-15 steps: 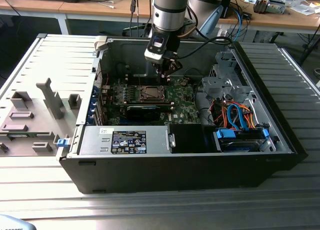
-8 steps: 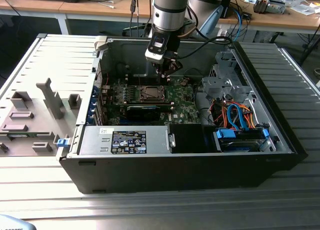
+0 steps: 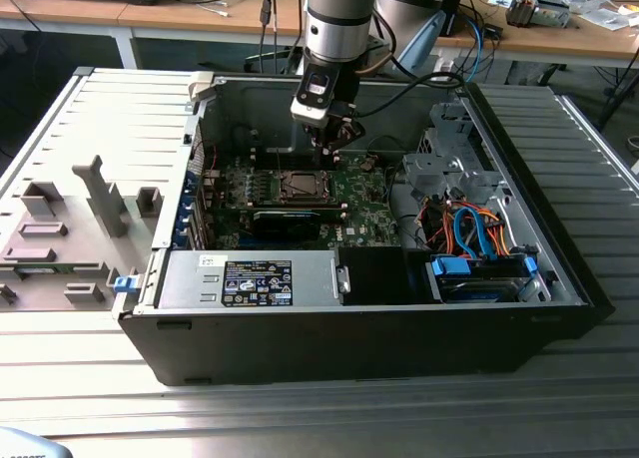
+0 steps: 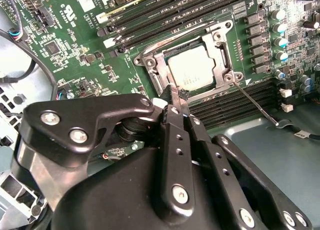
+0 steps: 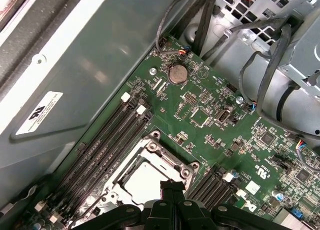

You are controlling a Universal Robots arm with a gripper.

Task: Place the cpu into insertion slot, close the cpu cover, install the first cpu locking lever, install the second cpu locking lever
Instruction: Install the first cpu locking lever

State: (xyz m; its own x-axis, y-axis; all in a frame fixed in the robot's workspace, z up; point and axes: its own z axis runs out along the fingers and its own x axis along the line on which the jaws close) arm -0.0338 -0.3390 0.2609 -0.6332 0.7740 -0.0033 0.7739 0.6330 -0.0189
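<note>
Silver-grey, stiff yet probably fragile, the cpu point(image 4: 192, 69) is lying in the insertion slot point(image 4: 149, 64) under the cpu cover point(image 4: 220, 57), best held by its edges, while your hand point(image 4: 177, 97) is hovering, fingers pressed together, just beside that cover.

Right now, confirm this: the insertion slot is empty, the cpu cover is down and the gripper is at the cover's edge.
Wrong on one point: the insertion slot is not empty. The second wrist view shows the cpu lying in it, its silver top framed by the cpu cover. The cover is down and the gripper is at its edge.
</note>
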